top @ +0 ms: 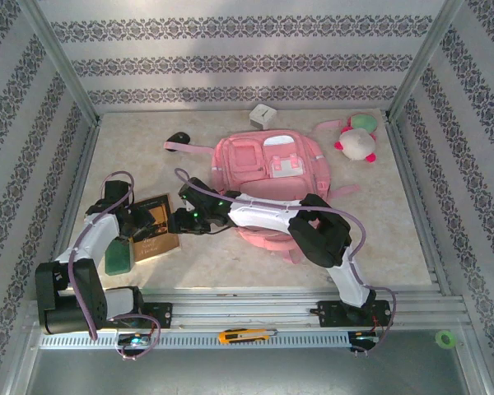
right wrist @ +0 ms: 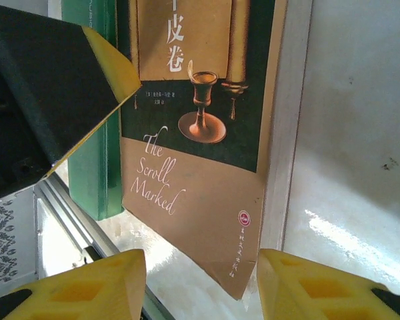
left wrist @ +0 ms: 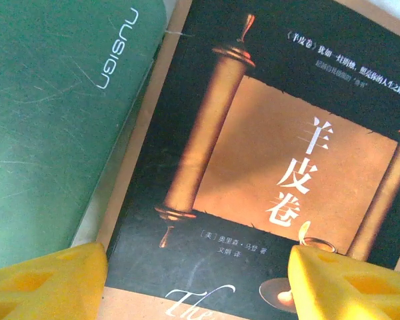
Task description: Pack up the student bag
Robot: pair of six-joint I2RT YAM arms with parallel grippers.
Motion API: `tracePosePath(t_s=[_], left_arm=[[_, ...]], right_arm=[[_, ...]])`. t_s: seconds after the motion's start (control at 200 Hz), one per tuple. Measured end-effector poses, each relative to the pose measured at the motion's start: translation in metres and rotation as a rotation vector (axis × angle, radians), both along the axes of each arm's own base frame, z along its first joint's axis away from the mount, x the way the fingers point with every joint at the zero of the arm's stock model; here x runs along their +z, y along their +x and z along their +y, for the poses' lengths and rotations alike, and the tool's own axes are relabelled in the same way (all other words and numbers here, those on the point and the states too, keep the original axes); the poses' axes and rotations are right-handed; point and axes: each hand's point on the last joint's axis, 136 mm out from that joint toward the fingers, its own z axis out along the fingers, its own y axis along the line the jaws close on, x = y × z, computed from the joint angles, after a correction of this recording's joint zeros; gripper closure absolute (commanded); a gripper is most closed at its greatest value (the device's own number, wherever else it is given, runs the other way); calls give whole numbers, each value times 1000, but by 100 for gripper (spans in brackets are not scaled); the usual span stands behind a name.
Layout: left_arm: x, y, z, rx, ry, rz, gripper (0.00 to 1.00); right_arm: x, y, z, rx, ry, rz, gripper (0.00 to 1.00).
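The left gripper (left wrist: 197, 287) has its yellow, waffle-moulded fingertips spread wide apart. They clamp nothing and hang over the glossy cover of a paperback book (left wrist: 253, 167). Between and beyond them the dark cover shows a golden scroll, the large title "羊皮卷" and, nearest the fingers, the start of a white script "The". Just left of the left fingertip, touching the book's edge, lies a flat green hard case (left wrist: 47, 133) with scuffed plastic, printed "nusign".

The right gripper (right wrist: 200, 287) also has its yellow fingertips apart, and the book's tan lower corner lies in the gap. Whether the fingertips touch it I cannot tell. Past them the cover reads "The Scroll Marked" beside a goblet.

Farther out, beyond and to the right of both grippers, the student bag (top: 267, 164) lies flat on the pale marbled table (top: 379, 239). It is pink fabric with its pockets facing up.
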Motion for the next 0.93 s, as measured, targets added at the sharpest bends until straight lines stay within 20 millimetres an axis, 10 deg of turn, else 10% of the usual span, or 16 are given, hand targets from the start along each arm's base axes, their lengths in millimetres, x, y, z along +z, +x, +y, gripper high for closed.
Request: tracePosePath(t_s=[0.43,0.69,0.934], left_arm=[[-9,6,-11,-17,-72,-11,11],[-8,9,-20,-26,-125,-69,9],[-1,-1,-12,13,-83,-59,6]], right_arm=[[-22,14,-2,-26,-43,25,52],[-45,28,-43,-84,-119,49,51],[-31,32,-45,-99,-102,24,50]])
